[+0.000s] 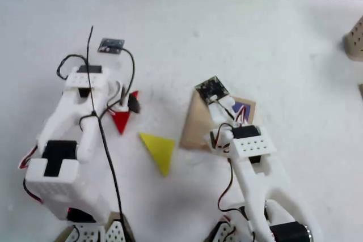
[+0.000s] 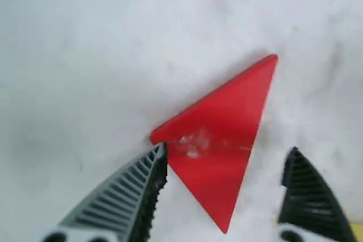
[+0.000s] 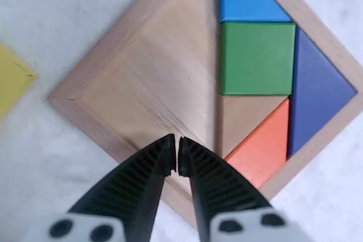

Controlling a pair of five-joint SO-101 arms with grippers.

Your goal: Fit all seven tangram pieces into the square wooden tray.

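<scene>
**Q:** Where do your pincers stand, and where is the piece?

**A:** Your left pincer (image 2: 227,152) stands apart, astride the red triangle (image 2: 218,140). The triangle lies flat on the tabletop (image 2: 85,55), just left of the yellow triangle (image 1: 159,150) and well left of the tray (image 3: 147,72). The grey finger (image 2: 142,191) touches one corner. The black finger (image 2: 306,191) is clear of the opposite edge. Your right pincer (image 3: 176,148) is pressed together and hangs over the tray's bare half.

**Q:** What could go wrong from here?

**A:** If you close now, the grey finger probably shoves the triangle sideways before the black one arrives. The slanted edges may then let the piece spin or slip out. Fingers held this low could also drag on the tabletop. If you carry the piece right, your right pincer stands in the free space. A knock there could shift the tray and unseat the green square (image 3: 258,58) and its neighbours.
</scene>
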